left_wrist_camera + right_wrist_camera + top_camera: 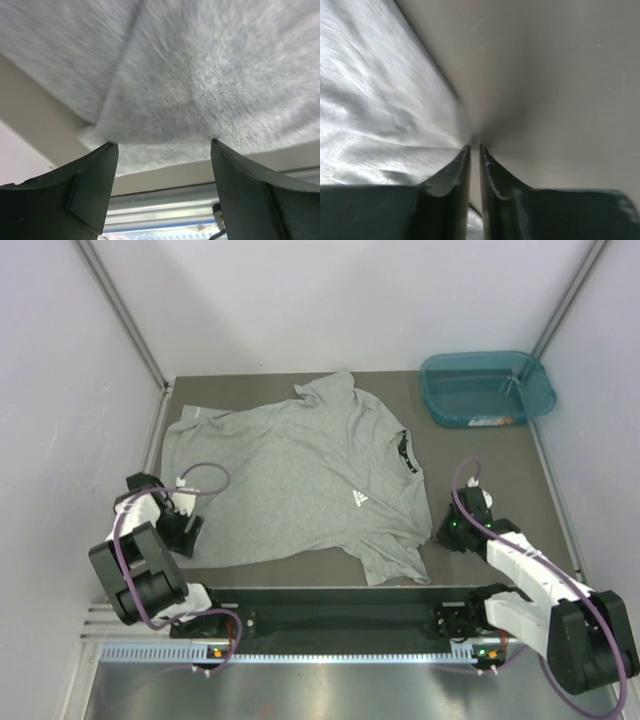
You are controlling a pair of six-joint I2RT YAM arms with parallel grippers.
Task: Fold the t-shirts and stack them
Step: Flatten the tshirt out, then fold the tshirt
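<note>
Flanking the spread t-shirt

We see one t-shirt lying open and mostly flat on the table. Its collar points right, its hem points left, and its sleeves point far and near. The white logo faces up, and the black neck label shows inside the collar. A teal tub sits at the far right corner, well apart from the cloth.

Our left gripper is low at the near left, at the hem. In its wrist view the fingers are spread wide, with their tips touching the edge of the grey cloth and nothing clamped between them.

Our right gripper sits at the near right, just beside the near sleeve. Its wrist view shows the fingers drawn almost together, with only a thin slit left between them. Grey fabric fills the left of that view and bare table the right, and the cloth's edge runs up to the tips. That view is blurred, so we cannot tell whether any fabric is pinched there.
</note>
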